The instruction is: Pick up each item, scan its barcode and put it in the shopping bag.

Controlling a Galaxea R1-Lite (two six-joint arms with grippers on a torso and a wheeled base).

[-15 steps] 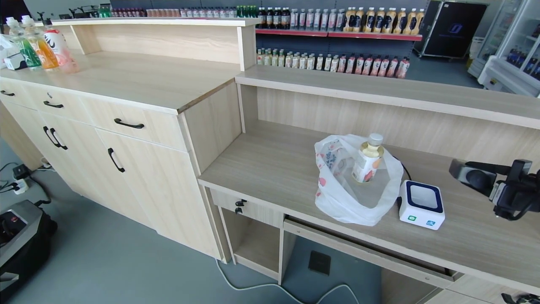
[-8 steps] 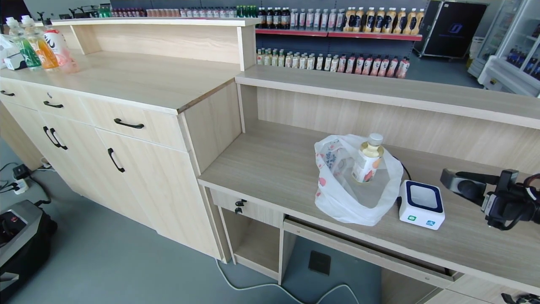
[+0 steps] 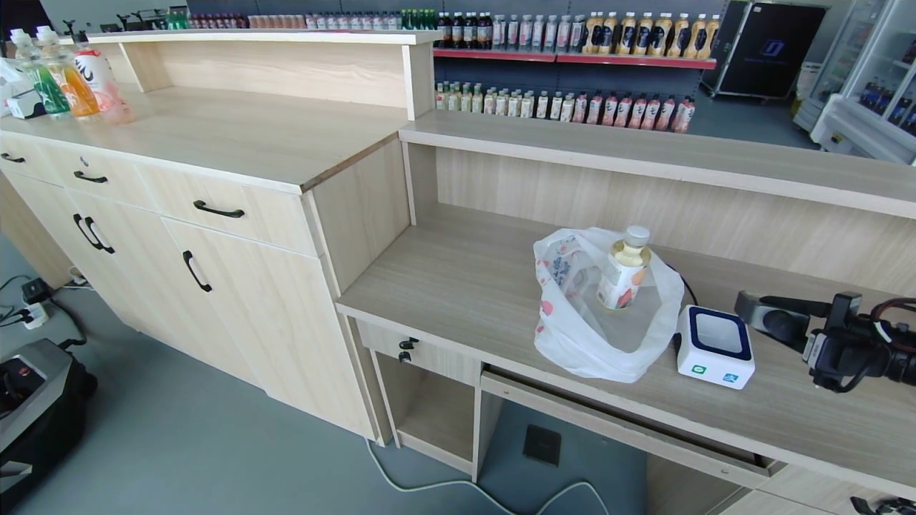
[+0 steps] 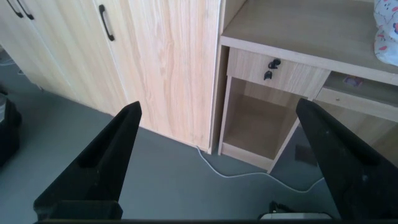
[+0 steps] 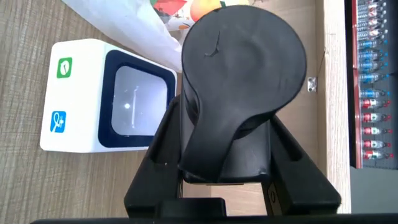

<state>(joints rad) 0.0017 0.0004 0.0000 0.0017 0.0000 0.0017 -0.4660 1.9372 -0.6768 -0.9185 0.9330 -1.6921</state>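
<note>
Right pincer [image 3: 798, 322] closed across the body of a dark round container [image 5: 244, 62], held lying sideways above the surface [image 3: 458, 279], near the scanner [image 3: 714, 345] but not over its window; bag [image 3: 572, 336] just beside the scanner, a bottle [image 3: 624, 275] upright inside; left pincer [image 4: 217, 109] spread wide, empty, high over the floor. The container looked stiff and smooth-walled, probably light yet apt to slip or roll; a hold around mid-body suited it; the bag, thin and limp, might fold shut at its mouth.
</note>
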